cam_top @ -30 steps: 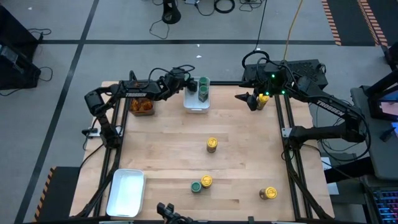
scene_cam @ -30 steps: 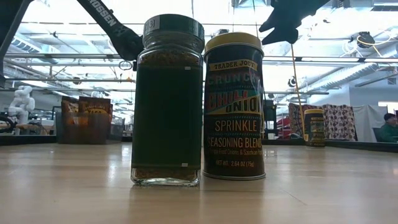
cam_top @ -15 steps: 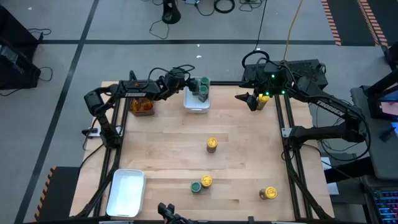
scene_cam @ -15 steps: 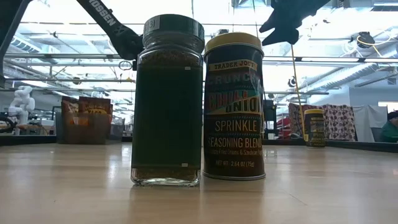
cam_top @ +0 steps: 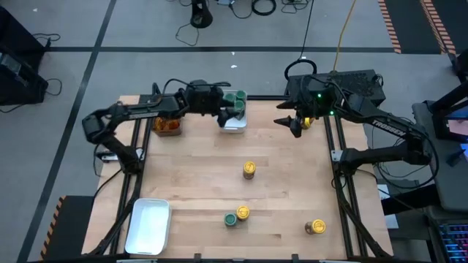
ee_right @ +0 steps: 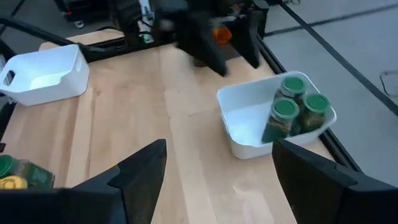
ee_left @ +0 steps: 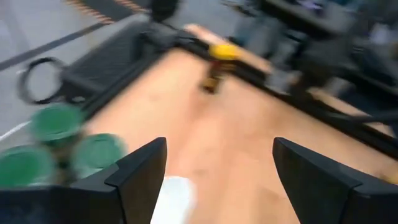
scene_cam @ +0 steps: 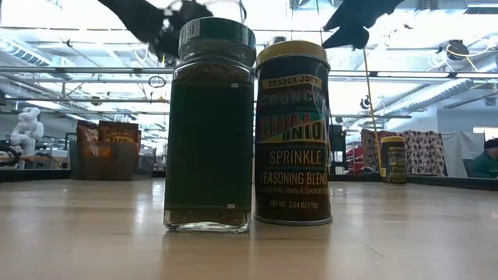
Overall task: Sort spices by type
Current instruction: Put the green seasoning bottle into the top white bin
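three green-lidded jars (cam_top: 235, 101) sit in the tray (cam_top: 232, 126) beside the left hand (cam_top: 221, 111) (fingers wide, empty).

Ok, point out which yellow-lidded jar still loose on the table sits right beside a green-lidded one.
The yellow-lidded jar near the table's front edge: a green-lidded jar stands right against it. The other yellow-lidded jars, mid-table and front right, stand alone.

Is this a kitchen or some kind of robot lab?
It looks like a robot lab or workshop, not a kitchen. Two dark robot arms are bolted to a wooden table, cables lie on a grey floor marked with tape, and the low view shows a big hall with a high ceiling.
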